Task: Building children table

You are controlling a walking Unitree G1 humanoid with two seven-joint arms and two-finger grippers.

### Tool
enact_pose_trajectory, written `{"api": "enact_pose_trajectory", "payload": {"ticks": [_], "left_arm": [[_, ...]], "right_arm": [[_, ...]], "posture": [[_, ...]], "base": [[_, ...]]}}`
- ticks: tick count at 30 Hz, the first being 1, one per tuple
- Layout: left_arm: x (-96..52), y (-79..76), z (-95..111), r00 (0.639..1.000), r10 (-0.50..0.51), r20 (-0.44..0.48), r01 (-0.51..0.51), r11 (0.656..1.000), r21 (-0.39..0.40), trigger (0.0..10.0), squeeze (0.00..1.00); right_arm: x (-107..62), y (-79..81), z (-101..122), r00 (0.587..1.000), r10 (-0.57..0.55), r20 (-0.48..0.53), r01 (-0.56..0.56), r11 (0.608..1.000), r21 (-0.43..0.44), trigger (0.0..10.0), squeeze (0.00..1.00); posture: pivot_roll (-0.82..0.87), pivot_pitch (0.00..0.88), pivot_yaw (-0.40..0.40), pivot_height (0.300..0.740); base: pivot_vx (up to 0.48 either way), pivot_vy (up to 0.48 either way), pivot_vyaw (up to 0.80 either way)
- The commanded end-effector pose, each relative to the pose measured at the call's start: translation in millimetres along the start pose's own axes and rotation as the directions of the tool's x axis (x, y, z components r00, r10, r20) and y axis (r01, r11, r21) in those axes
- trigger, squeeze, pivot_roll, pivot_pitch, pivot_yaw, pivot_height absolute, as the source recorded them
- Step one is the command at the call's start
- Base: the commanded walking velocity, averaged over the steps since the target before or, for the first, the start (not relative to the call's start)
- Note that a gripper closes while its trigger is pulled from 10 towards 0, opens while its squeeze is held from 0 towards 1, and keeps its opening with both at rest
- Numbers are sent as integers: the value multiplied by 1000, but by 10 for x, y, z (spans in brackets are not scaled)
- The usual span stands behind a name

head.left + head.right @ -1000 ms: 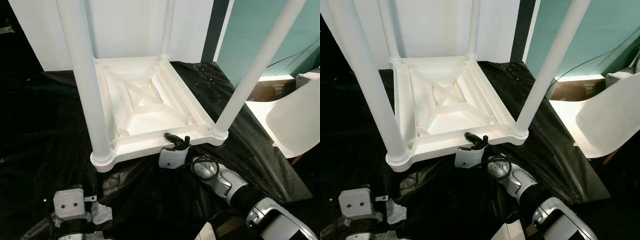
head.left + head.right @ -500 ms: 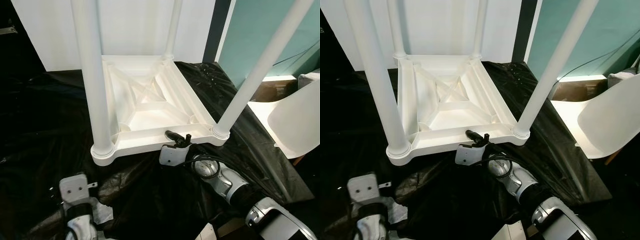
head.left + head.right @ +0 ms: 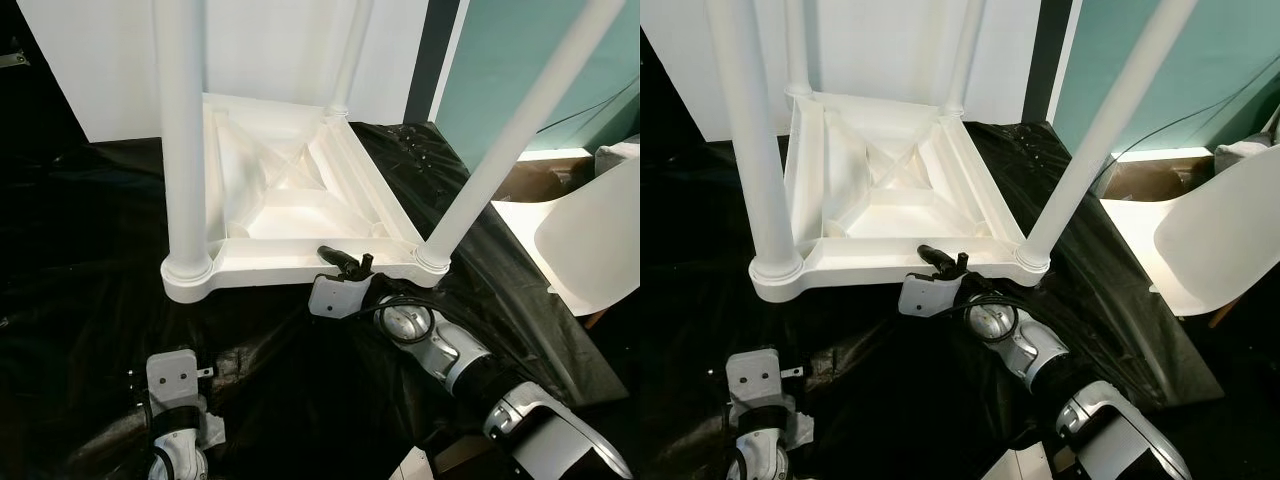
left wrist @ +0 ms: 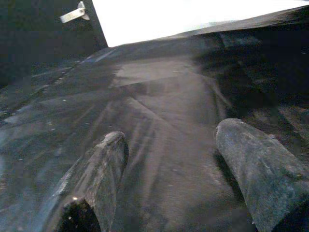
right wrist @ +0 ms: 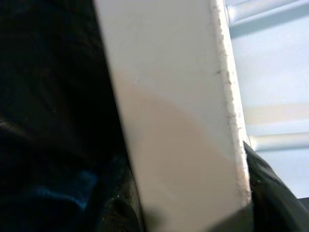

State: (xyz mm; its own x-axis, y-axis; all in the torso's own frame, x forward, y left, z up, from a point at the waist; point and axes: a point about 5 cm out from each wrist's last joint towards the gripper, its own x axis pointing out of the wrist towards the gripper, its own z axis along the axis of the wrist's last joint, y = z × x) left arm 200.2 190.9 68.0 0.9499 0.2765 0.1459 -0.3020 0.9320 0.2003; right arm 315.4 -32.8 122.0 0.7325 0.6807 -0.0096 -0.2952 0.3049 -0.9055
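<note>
White plastic makes up the children's table [image 3: 300,205], which lies upside down on a black sheet [image 3: 90,260] spread over a work table, its four legs standing up into the air. The near left leg [image 3: 183,140] rises straight, and the near right leg [image 3: 505,140] leans out toward the right. The ribbed underside of the top faces upward, with a cross of stiffening ribs in the middle.

The right pincer [image 3: 340,262] sits at the near edge of the table top, between the two near legs and closer to the right one. One black finger lies over the rim; the right wrist view shows the white edge [image 5: 178,121] running between the fingers, very close, so the pincer grips the table's rim. The silver right arm [image 3: 450,355] reaches in from the lower right.

The left pincer [image 4: 169,174] hangs low near the sheet, well apart from the table, on the robot's left. Its two black fingers [image 4: 101,169] are spread wide with nothing between them, only the dark sheet beneath.

A white chair [image 3: 590,240] stands to the right, beside a teal wall [image 3: 520,60].
</note>
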Motion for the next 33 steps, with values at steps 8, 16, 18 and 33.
{"api": "enact_pose_trajectory", "payload": {"ticks": [8,16,18,33], "left_arm": [[-12,-40,-38,1000,19,4,-19,1000,10,10000,0],[2,-61,-46,1000,4,12,-4,1000,17,10000,0],[3,-67,-48,1000,1,14,-1,1000,17,10000,0],[-5,-127,-56,1000,-21,23,21,1000,19,10000,0]], "right_arm": [[86,-470,420,949,-192,249,183,981,61,10000,0],[51,-559,649,897,-208,390,183,978,100,10000,0],[44,-586,692,884,-213,415,184,977,109,10000,0],[-98,-1117,704,742,-571,351,479,818,319,10000,0]], "posture": [[20,0,7,740],[17,0,11,740],[15,0,10,740],[0,0,15,740]], "base": [[0,0,0],[0,0,0],[0,0,0],[0,0,0]]}}
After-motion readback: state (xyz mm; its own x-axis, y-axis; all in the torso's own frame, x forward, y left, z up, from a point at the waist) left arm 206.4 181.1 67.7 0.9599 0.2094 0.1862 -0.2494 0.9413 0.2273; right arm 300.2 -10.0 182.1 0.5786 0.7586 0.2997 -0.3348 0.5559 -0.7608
